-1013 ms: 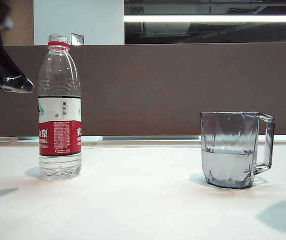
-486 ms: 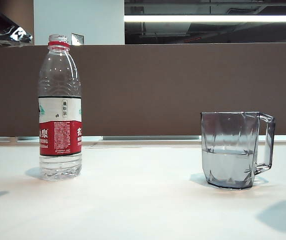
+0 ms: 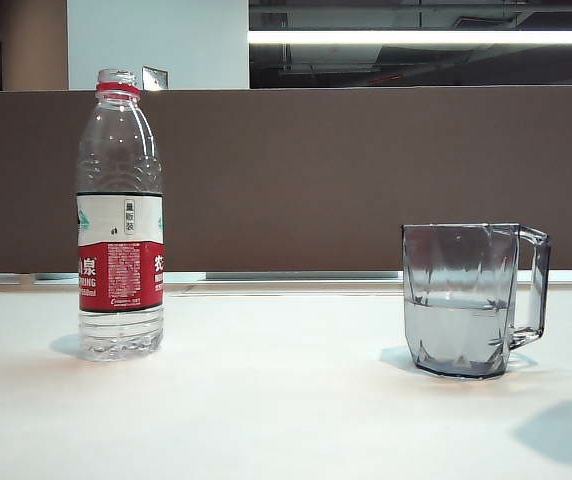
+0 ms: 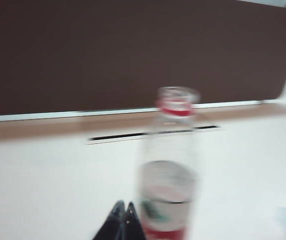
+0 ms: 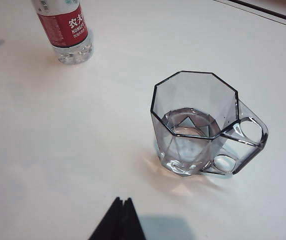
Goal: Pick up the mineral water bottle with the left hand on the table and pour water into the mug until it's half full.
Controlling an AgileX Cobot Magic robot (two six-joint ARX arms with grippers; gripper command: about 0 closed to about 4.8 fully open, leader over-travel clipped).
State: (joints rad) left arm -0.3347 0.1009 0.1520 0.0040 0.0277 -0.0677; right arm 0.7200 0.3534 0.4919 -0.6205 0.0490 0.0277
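- I am seeing the left gripper [image 4: 123, 212] with its 2 dark fingertips pressed together, closed and carrying nothing; it is out of the exterior view.
- The mineral water bottle [image 4: 169, 165] is standing upright just beyond and beside those closed tips, not touching them; the left wrist picture is blurred, so I cannot read its label there.
- In the exterior view the mineral water bottle [image 3: 119, 215] is standing uncapped on the table [image 3: 286, 420], red neck ring showing, water sitting only in its ribbed base.
- The right gripper [image 5: 120, 212] is also showing 2 fingertips meeting in a point, closed and empty, hovering above the table.
- The mug [image 5: 198, 125] is sitting ahead of the right gripper, near it but clear of it, upright with its squared handle turned away from the bottle.
- In the exterior view the mug [image 3: 471, 300] is holding water to about half its height.
- Bottle and mug are standing well apart, the bottle lying farther from the right gripper than the mug.
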